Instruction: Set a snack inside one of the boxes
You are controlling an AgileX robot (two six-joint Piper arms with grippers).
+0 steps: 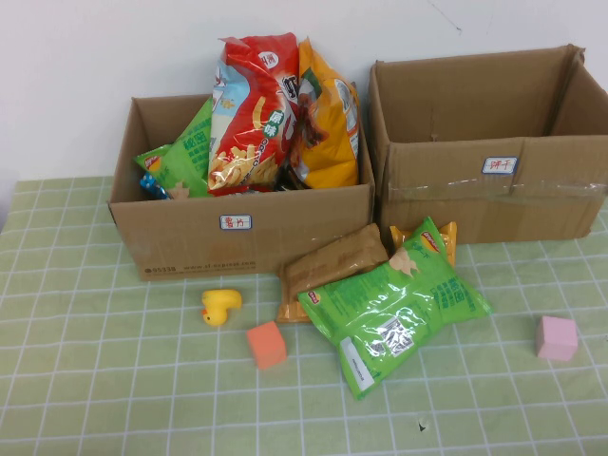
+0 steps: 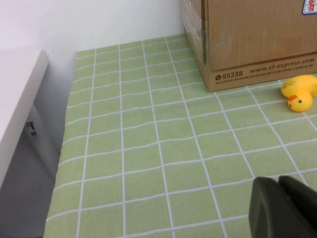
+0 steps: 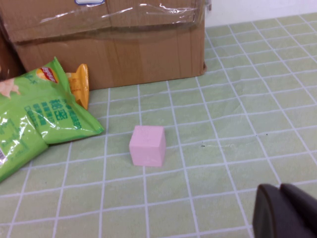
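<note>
A green chip bag (image 1: 394,306) lies on the table in front of the two boxes, over a brown snack pack (image 1: 332,261) and an orange bag (image 1: 446,237). The left box (image 1: 237,233) holds several snack bags, among them a red one (image 1: 249,114) and an orange one (image 1: 328,119). The right box (image 1: 494,185) looks empty inside. Neither arm shows in the high view. My left gripper (image 2: 280,179) is shut and empty, high over the cloth near the left box's corner (image 2: 257,39). My right gripper (image 3: 280,187) is shut and empty, short of the green bag (image 3: 34,119).
A yellow toy duck (image 1: 220,306) and an orange cube (image 1: 266,344) lie in front of the left box. A pink cube (image 1: 556,337) sits at the right; it shows in the right wrist view (image 3: 147,145). The table's left edge (image 2: 64,148) drops off beside the left gripper.
</note>
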